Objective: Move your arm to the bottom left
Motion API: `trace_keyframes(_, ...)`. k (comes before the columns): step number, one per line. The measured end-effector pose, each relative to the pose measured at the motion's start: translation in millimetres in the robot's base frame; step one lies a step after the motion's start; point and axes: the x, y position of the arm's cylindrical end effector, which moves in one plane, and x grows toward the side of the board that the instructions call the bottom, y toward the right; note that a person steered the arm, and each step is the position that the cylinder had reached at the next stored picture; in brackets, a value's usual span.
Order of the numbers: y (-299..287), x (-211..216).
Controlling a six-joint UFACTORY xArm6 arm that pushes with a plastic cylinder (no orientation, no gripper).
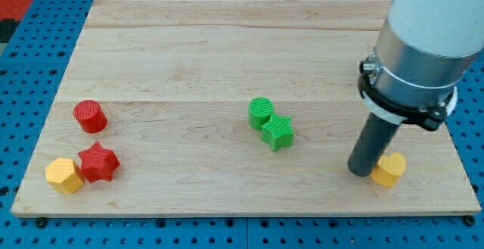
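My tip [361, 172] rests on the wooden board [227, 52] at the view's lower right, touching the left side of a yellow block [390, 169]. A green cylinder [261, 113] and a green star [277, 132] sit together near the middle, left of my tip. At the view's left are a red cylinder [90, 116], a red star [98, 163] and a yellow hexagonal block [63, 175]; the red star and the yellow hexagon touch each other.
The arm's large grey and white body [423, 45] hangs over the board's right side. Blue perforated matting [23, 75] surrounds the board on all sides.
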Motion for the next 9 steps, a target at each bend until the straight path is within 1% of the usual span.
trace_keyframes(1,22.1,0.6)
trace_keyframes(2,25.3,1.2)
trace_keyframes(3,-16.3,1.3)
trace_keyframes(4,-85.0,1.7)
trace_keyframes(6,-143.2,55.2)
trace_keyframes(8,-174.4,55.6)
trace_keyframes(9,-227.0,56.0)
